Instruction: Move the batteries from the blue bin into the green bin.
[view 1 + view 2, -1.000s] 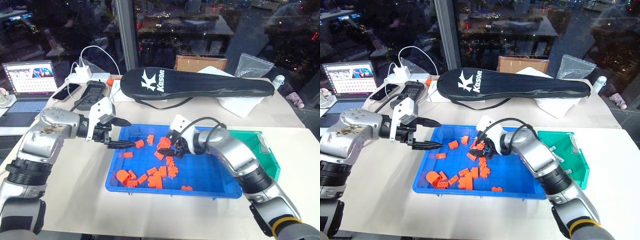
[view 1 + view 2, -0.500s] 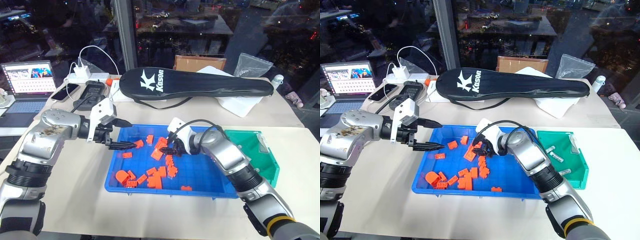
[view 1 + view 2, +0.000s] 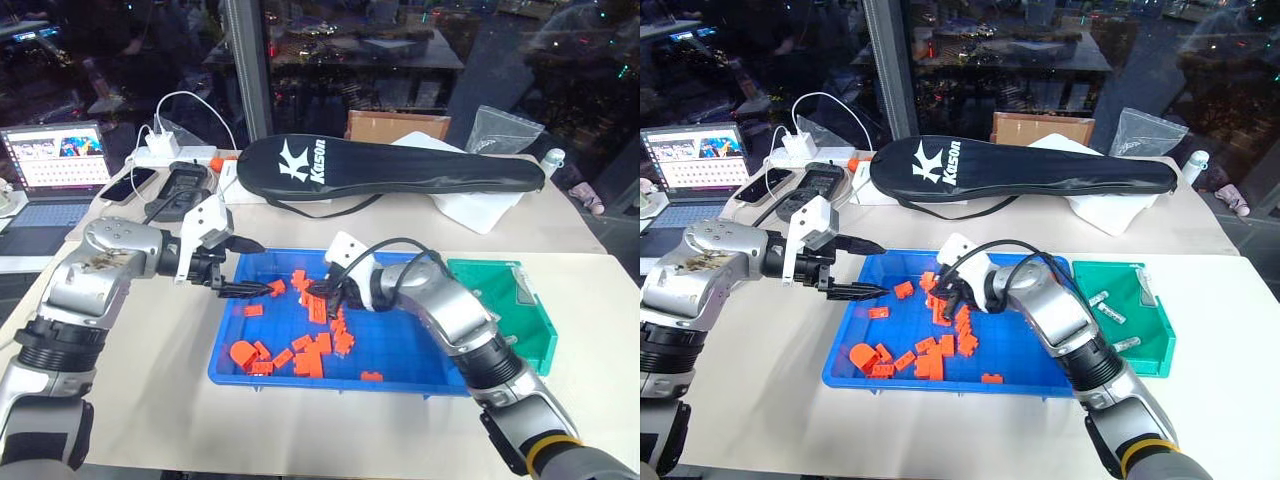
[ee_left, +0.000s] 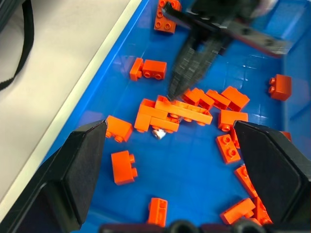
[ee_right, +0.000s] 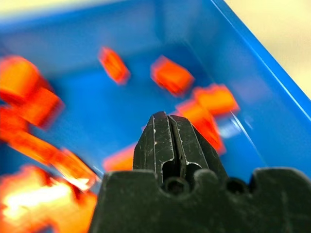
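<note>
Now the blue bin [image 3: 440,375] is seen on the white table [image 3: 150,400], with many orange blocks [image 3: 310,355] spread inside it. Just beside it, on the robot's right, the green bin [image 3: 1160,345] is placed, and several silver batteries [image 3: 1099,298] are lying in it. One small silver battery [image 4: 158,134] is seen in the blue bin, partly hidden under a pile of orange blocks, close to the tip of the right pincer.

The right pincer [image 3: 942,297] is lowered into the blue bin among the orange blocks. Its two black fingers [image 5: 167,145] are pressed fully together, and nothing is seen between them.

The left pincer [image 3: 243,268] is held over the left edge of the blue bin, pointing toward the middle. Its fingers [image 4: 73,170] are spread wide apart, and nothing is gripped by them.

Behind the bins a black racket bag [image 3: 400,172], a laptop [image 3: 55,165] and a white charger with cables [image 3: 165,150] are placed.
</note>
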Available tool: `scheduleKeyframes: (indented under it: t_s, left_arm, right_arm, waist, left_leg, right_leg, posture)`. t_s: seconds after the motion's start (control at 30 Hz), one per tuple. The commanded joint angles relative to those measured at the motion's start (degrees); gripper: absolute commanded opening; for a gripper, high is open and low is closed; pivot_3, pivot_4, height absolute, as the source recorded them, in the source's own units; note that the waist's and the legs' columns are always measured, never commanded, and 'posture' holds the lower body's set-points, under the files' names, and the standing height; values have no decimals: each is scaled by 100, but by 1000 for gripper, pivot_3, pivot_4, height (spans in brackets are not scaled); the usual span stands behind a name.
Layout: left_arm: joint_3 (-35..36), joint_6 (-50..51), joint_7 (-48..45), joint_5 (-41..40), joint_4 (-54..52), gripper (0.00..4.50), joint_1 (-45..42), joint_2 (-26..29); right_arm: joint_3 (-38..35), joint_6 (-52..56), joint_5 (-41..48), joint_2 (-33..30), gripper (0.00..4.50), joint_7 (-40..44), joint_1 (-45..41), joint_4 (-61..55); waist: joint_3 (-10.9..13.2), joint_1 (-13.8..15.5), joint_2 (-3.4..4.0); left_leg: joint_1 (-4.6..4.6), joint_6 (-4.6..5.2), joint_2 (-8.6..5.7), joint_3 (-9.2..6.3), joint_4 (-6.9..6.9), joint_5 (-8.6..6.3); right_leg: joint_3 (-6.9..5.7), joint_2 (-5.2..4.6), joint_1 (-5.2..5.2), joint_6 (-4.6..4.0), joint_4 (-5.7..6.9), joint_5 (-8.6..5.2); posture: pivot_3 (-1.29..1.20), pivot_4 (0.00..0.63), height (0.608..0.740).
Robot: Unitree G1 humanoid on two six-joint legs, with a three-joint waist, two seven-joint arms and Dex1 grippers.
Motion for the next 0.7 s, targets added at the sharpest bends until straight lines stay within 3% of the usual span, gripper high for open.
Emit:
scheduleKeyframes:
  t_s: [0.03,0.1,0.2,0.53,0.6,0.7]
  left_arm:
    - [42,-110,-43,17,-41,4500,-121,20]
    - [43,-113,-55,26,-36,4500,-119,22]
    - [40,-110,-72,30,-41,4500,-106,28]
    - [27,-124,-126,55,-7,4500,-125,22]
    - [37,-109,-133,52,-17,4500,-123,25]
    - [82,-52,-161,15,-46,4500,-115,60]
  right_arm:
    - [-7,9,-29,-63,46,-30,-32,-236]
    - [-111,126,-36,-51,46,-149,-60,-229]
    - [-281,423,62,-115,789,-238,-120,-333]
    - [-1401,2353,674,742,4178,-1251,148,-797]
    - [-1513,2614,791,954,4178,-1403,401,-923]
    - [-2057,2535,576,1693,4178,-2299,800,-813]
  waist:
    - [0,5,0]
    - [0,20,0]
    - [0,14,0]
    - [-1,0,-1]
    - [-1,-1,-1]
    - [-3,5,-5]
  left_leg:
    - [0,0,0,0,0,0]
    - [-1,0,0,0,1,0]
    - [-1,0,0,0,1,0]
    - [-1,0,2,0,-4,0]
    - [-1,0,2,0,-4,0]
    - [-2,0,3,0,-3,0]
  right_leg:
    - [0,0,0,0,0,0]
    - [-1,-1,0,0,0,0]
    - [0,-1,-1,0,-1,0]
    - [-1,0,-7,-4,6,2]
    - [-1,1,-7,-4,6,2]
    - [-2,1,-7,-4,4,2]
  posture:
    - [0,150,740]
    - [0,150,740]
    - [0,150,740]
    - [0,150,740]
    - [0,150,740]
    - [0,150,740]
